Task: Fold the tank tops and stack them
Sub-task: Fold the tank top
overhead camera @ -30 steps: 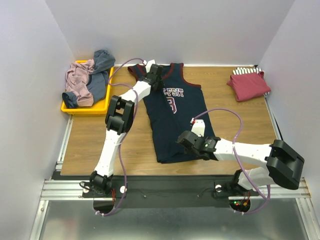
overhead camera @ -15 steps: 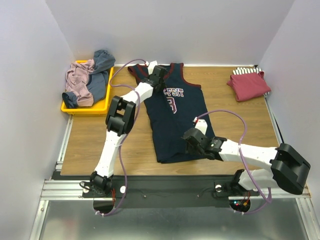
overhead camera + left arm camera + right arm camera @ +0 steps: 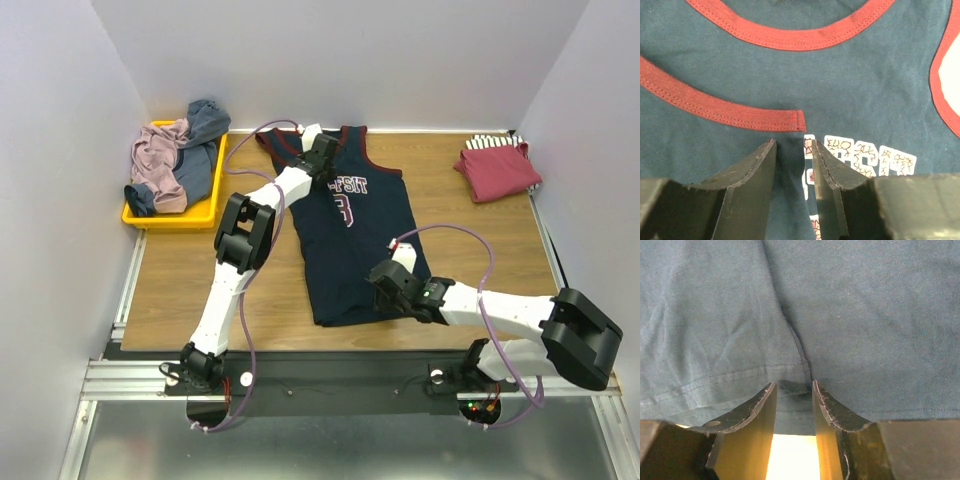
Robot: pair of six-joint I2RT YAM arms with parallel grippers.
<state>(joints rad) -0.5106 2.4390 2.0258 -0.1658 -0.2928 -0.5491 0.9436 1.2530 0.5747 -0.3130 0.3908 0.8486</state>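
The navy jersey (image 3: 350, 230) lies flat and face up in the middle of the tabletop (image 3: 200, 290), neck towards the far wall and hem towards the arm bases. The left tool (image 3: 792, 145) is down on the jersey's chest, just below the maroon neckline trim (image 3: 730, 112) and beside the cracked white lettering (image 3: 870, 157). Its fingers are parted, closing on a fold of navy cloth (the fold hides the first letters). The right tool (image 3: 792, 387) sits at the jersey's hem, near its right-hand bottom corner. It is still closing on the hem edge, and a crease runs up the cloth from the gap.

Well apart from the jersey, towards the far right corner, a folded dark red top (image 3: 497, 170) rests on a black-and-white striped top (image 3: 492, 143). Off the jersey's left shoulder stands a yellow tray (image 3: 170, 217), holding a crumpled mauve top (image 3: 155, 160) and a grey-blue top (image 3: 205, 130).
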